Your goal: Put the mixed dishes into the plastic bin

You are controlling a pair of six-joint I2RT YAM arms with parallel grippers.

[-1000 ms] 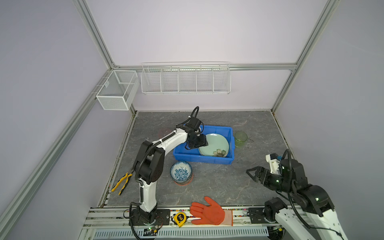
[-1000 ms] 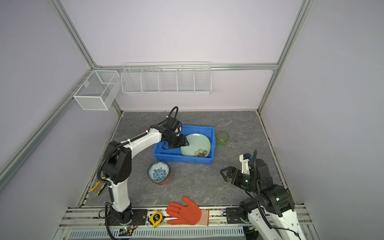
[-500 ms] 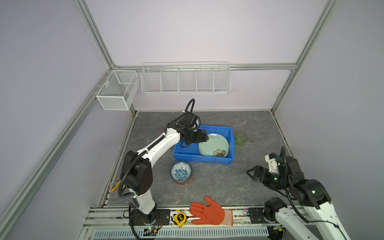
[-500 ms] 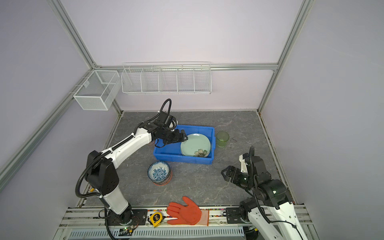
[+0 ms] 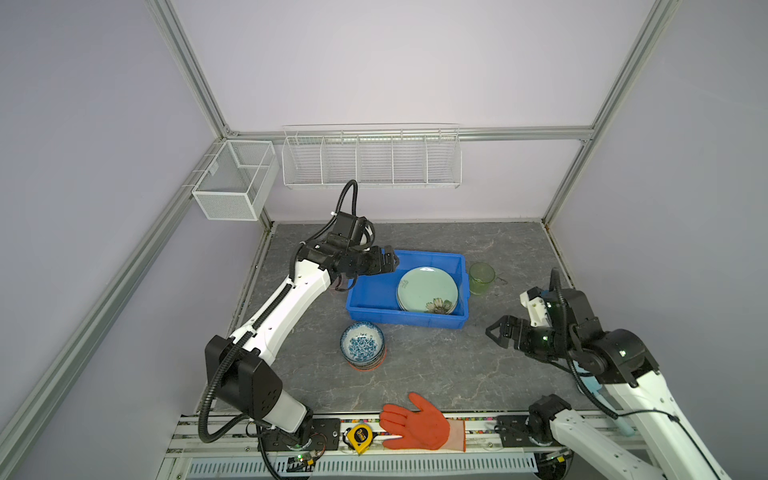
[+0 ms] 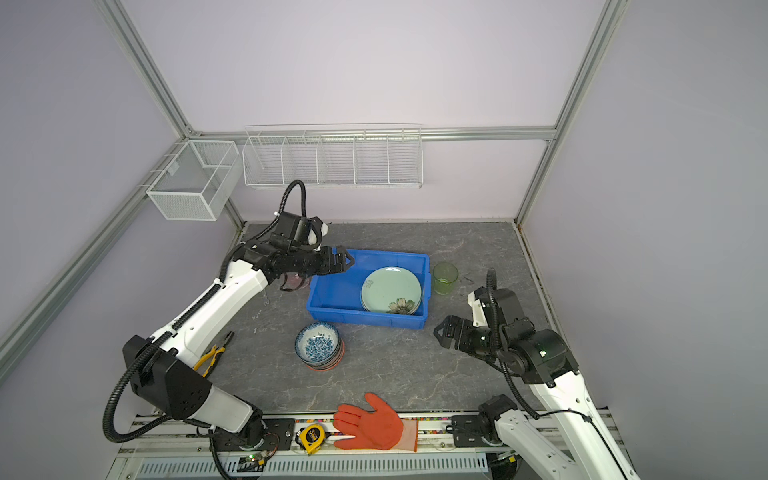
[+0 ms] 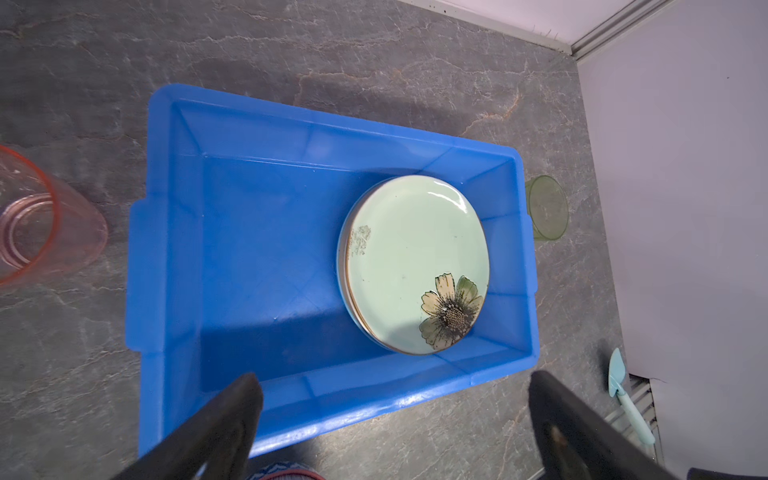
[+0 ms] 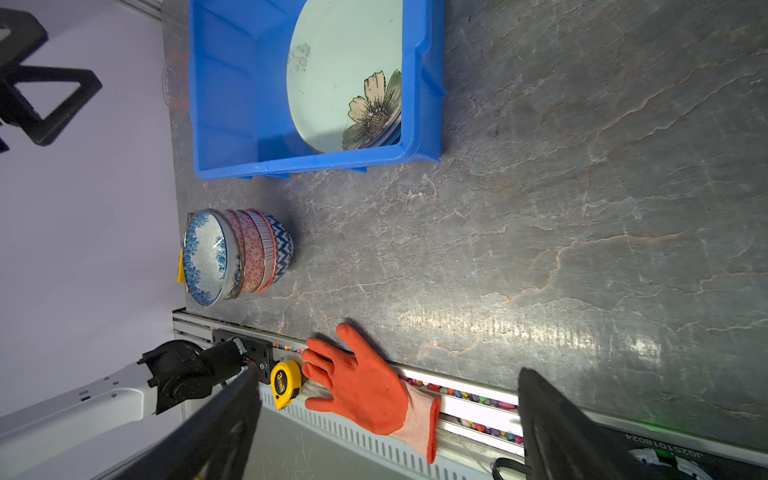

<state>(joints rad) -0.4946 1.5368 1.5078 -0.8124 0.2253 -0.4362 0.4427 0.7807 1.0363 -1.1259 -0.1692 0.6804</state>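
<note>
Over the bin's [image 5: 370, 293] ten-o'clock corner the left end effector [image 5: 392, 262] gapes empty; right end effector [image 5: 494, 331] (four o'clock) likewise.

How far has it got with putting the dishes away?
Done: a stack of plates, mint green on top, lies in the blue bin. In hand: nothing; the left gripper and right gripper are open and empty. Left: the stacked bowls, the green cup and the pink cup stand outside it.

L tool [image 5: 391, 262] jaws wide apart, arm far fwd; R tool [image 5: 493, 332] likewise, elbow bent.
</note>
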